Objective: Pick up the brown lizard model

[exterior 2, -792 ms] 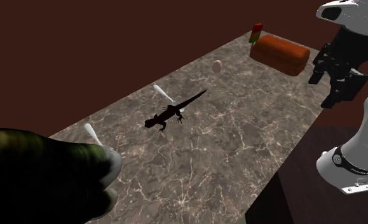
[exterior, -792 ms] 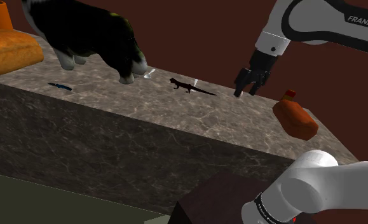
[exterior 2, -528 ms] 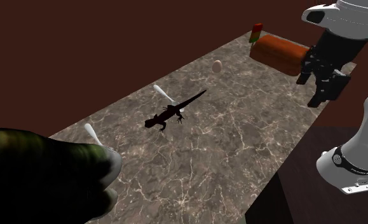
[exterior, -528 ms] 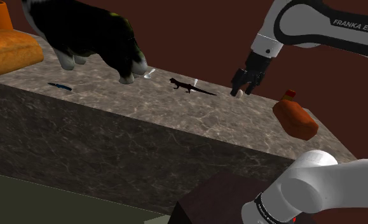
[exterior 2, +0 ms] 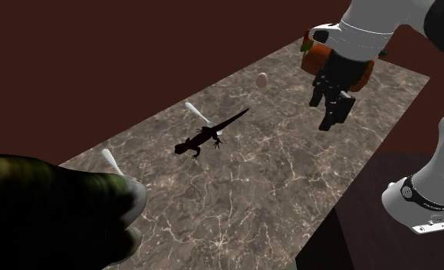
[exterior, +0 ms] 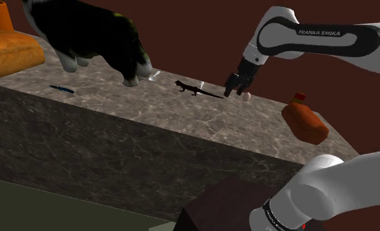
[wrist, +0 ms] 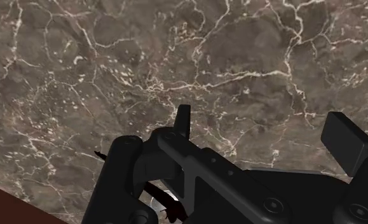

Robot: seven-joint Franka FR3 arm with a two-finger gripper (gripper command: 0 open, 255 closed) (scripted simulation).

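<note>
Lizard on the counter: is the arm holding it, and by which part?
Nothing is held. The end effector hangs open above the counter, apart from the lizard, which lies untouched on the surface.

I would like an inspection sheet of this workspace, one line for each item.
Surface: marble-patterned counter.
Job's things: brown lizard model, lying flat on the counter, not held.
Clutter: pale egg; orange-brown loaf; white stick beside the lizard; blue pen; large dark animal figure.
Grippers: tool open, above the counter, on the lizard's tail side, holding nothing.
Cables: nothing seen.
Surroundings: dark red wall; stand below the counter edge.
</note>
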